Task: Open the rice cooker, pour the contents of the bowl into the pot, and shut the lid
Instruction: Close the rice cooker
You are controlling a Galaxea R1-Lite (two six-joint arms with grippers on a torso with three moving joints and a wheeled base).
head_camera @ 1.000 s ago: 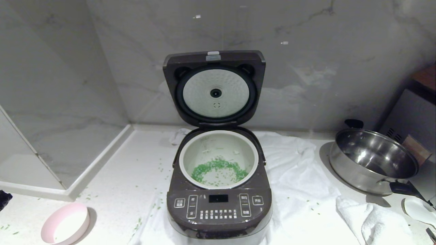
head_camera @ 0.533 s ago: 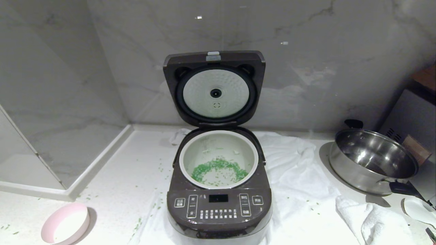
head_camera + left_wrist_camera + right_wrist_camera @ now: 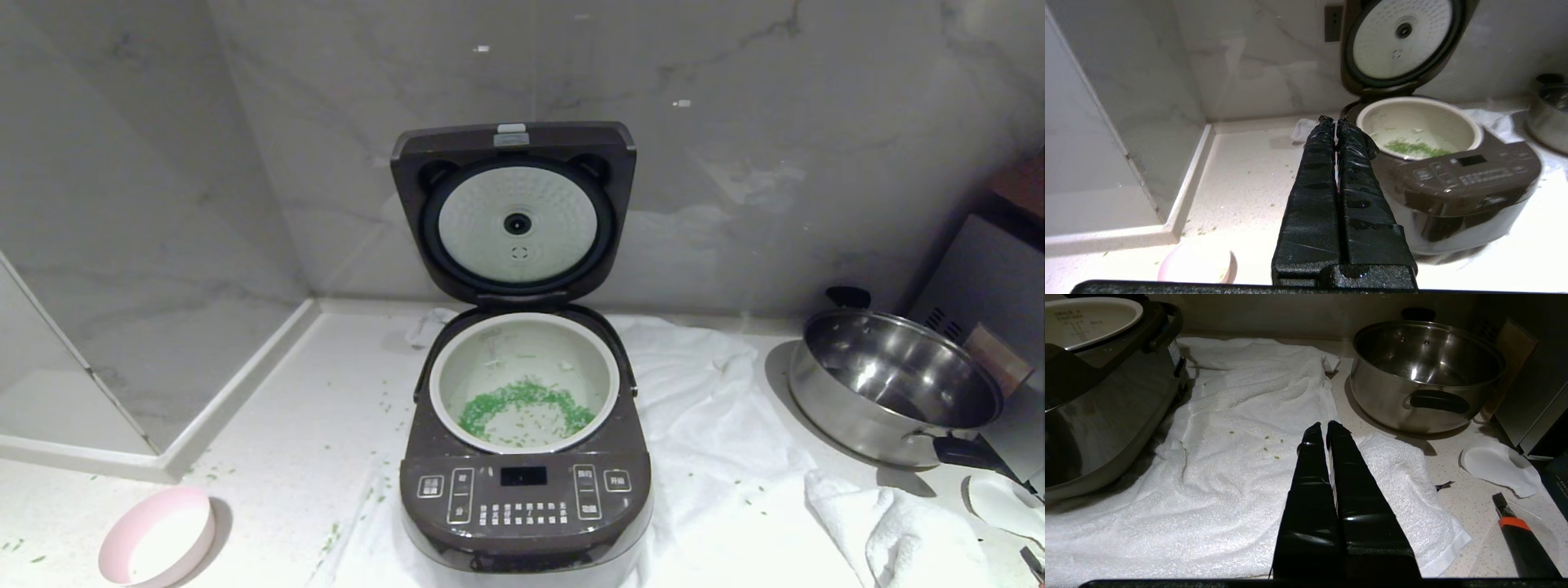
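The rice cooker (image 3: 526, 498) stands on a white towel, its lid (image 3: 513, 214) swung upright against the wall. Green contents (image 3: 522, 406) lie in a ring at the bottom of the white pot (image 3: 445, 384). The pink bowl (image 3: 157, 537) sits upright and looks empty on the counter at the front left. My left gripper (image 3: 1334, 121) is shut on nothing, raised over the counter between bowl (image 3: 1198, 267) and cooker (image 3: 1457, 192). My right gripper (image 3: 1322, 426) is shut on nothing, parked above the towel to the cooker's right. Neither arm shows in the head view.
A steel pan (image 3: 894, 388) with black handles stands at the right, a folded white towel (image 3: 898, 527) in front of it. Green bits are scattered over the counter and towel (image 3: 718, 408). A raised marble ledge (image 3: 204, 433) borders the left. A cutter knife (image 3: 1515, 526) lies at far right.
A dark piece of my left arm at the head view's left edge has drawn out of sight. Cooker, bowl and pan have not moved.
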